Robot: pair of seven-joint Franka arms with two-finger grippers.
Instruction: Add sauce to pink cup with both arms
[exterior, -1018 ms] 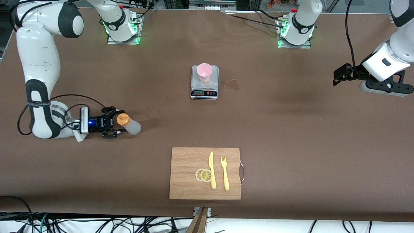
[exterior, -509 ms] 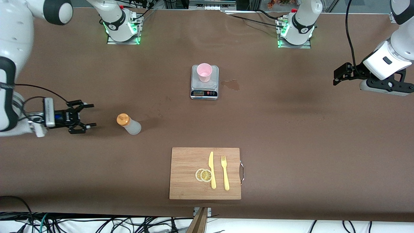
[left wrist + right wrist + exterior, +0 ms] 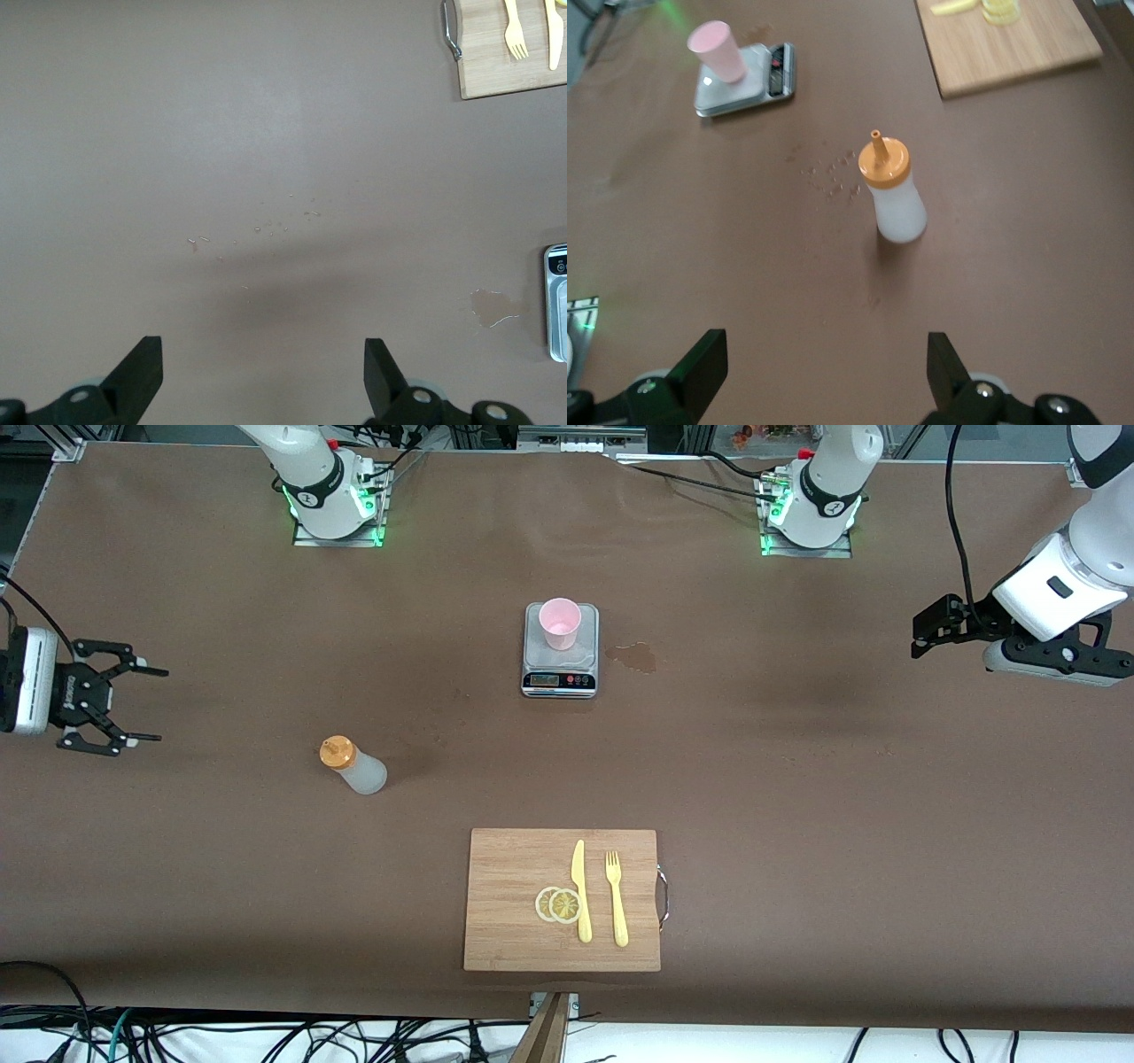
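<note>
On bare table, sauce bottle [image 3: 353,765] upright, nozzle up; right gripper [image 3: 133,701] spread wide, empty; left gripper [image 3: 261,372] likewise.

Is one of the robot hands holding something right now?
No, nothing is held. The right gripper is open, apart from the frosted white squeeze bottle with the orange cap standing on the table. The left gripper is open too.
</note>
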